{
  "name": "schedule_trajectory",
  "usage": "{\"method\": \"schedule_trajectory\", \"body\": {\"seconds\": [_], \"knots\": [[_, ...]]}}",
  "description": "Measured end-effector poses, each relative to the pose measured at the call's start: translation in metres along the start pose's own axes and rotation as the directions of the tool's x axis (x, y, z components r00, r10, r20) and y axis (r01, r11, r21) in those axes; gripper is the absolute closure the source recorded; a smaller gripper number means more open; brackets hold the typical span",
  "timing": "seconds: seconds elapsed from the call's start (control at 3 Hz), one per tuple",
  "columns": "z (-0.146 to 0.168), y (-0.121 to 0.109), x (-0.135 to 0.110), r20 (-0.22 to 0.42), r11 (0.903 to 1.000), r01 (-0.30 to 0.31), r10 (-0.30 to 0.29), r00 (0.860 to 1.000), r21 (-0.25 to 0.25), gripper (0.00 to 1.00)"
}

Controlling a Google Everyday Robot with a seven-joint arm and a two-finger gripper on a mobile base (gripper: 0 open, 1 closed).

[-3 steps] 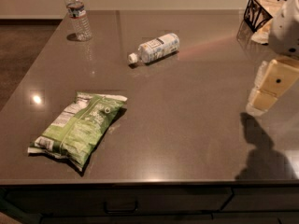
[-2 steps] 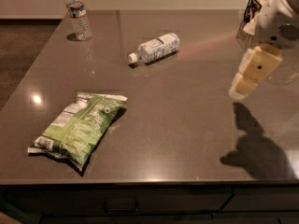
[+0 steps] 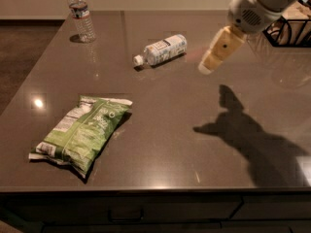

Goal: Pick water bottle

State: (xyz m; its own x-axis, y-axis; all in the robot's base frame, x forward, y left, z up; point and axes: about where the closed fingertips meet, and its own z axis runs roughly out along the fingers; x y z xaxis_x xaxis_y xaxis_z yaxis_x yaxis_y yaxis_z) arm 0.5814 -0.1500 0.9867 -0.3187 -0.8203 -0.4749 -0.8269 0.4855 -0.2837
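Observation:
The water bottle (image 3: pixel 80 14) stands upright at the far left corner of the dark table (image 3: pixel 165 115). It is slim and clear with a white cap and a narrow dark label band. My gripper (image 3: pixel 212 57) hangs in the air over the right middle of the table, pointing down and left, well to the right of the water bottle. It holds nothing that I can see.
A stouter bottle with a large white label (image 3: pixel 163 49) lies on its side at the table's far middle, just left of the gripper. A green chip bag (image 3: pixel 80 130) lies at the front left. A black wire basket (image 3: pixel 289 25) stands at the far right.
The arm has moved left and farther over the table, toward the lying bottle. Its shadow on the table has moved left with it. The objects have not moved.

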Motion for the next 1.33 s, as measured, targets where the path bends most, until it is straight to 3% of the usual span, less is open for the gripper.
{"method": "schedule_trajectory", "body": {"seconds": [0.67,1.33], "knots": [[0.05,-0.024,-0.057,0.108,0.9925,-0.1,0.093,0.99,0.07,0.0],[0.088,-0.035,-0.107,0.199,0.9746,-0.18,0.152,0.968,0.133,0.0]]}}
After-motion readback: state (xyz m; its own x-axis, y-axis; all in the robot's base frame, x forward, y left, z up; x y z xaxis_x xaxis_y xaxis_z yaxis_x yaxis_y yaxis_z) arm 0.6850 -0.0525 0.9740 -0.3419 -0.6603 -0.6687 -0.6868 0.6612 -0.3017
